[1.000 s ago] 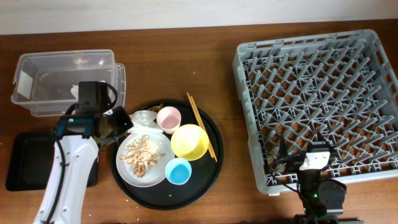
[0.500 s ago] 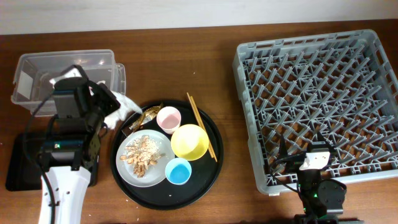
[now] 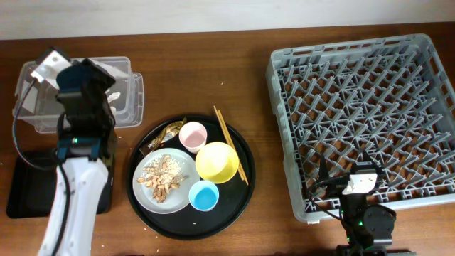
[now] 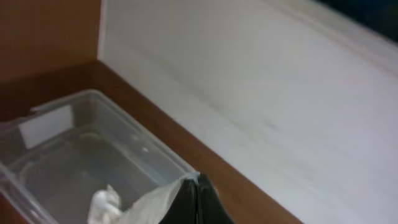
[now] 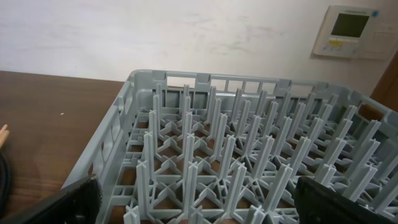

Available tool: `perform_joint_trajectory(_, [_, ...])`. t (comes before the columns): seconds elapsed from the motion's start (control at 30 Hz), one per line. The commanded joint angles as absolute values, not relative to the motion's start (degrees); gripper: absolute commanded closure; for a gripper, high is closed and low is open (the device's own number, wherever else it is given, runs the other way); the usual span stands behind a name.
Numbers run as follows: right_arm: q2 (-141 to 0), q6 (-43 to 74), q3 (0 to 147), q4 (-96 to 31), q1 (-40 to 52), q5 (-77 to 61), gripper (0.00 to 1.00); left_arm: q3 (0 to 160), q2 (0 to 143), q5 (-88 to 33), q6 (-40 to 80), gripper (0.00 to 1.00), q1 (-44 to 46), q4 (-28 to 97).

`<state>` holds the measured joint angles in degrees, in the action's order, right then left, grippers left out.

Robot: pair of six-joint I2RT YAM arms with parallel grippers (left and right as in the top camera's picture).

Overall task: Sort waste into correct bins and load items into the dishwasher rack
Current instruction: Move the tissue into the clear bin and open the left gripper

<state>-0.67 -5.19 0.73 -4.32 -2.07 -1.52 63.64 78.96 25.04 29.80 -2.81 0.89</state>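
Pinching one fold holds the soft, featherlight crumpled white paper napkin (image 4: pixel 149 204) in closed left jaws; right jaws gape empty.

even bright light, soft shadows, blurry left-wrist view

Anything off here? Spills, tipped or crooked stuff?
Nothing spilled or tipped. Only oddity: the chopsticks lie slanted beside the yellow bowl, far tips poking past the round black tray's rim.
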Motion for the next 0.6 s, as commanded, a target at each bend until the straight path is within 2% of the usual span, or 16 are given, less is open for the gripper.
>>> perform_joint_trajectory(0.0, [-0.2,-5.6,0.3,-4.5,-2.3,-1.2,0.01,64.2,86.4,27.9,28.4,0.95,-5.8,-1.5])
perform_joint_trajectory(0.07, [-0.2,-5.6,0.3,-4.5,-2.3,-1.2,0.01,64.2,89.2,27.9,28.4,0.87,-6.7,-2.4])
perform_joint_trajectory(0.1, [-0.2,-5.6,0.3,-4.5,-2.3,-1.2,0.01,64.2,90.5,27.6,28.4,0.7,-7.1,-2.5])
perform_joint_trajectory(0.13, [-0.2,-5.6,0.3,-4.5,-2.3,-1.2,0.01,64.2,91.2,26.9,28.4,0.57,-7.4,-2.4])
perform_joint_trajectory(0.17, [-0.2,-5.6,0.3,-4.5,-2.3,-1.2,0.01,64.2,91.9,26.0,28.0,0.34,-7.7,-2.1])
perform_joint_trajectory(0.2, [-0.2,-5.6,0.3,-4.5,-2.3,-1.2,0.01,64.2,92.4,24.8,27.0,0.19,-7.9,-2.1])
perform_joint_trajectory(0.3, [-0.2,-5.6,0.3,-4.5,-2.3,-1.2,0.01,64.2,91.9,24.1,26.9,0.08,-8.1,-2.1])
perform_joint_trajectory(0.37, [-0.2,-5.6,0.3,-4.5,-2.3,-1.2,0.01,64.2,90.7,22.6,26.9,0.07,-8.0,-1.5])
perform_joint_trajectory(0.47, [-0.2,-5.6,0.3,-4.5,-2.3,-1.2,0.01,64.2,86.7,17.0,26.9,0.01,-7.9,1.5])
perform_joint_trajectory(0.57, [-0.2,-5.6,0.3,-4.5,-2.3,-1.2,0.01,64.2,81.3,6.7,26.9,0.01,-7.9,6.8])
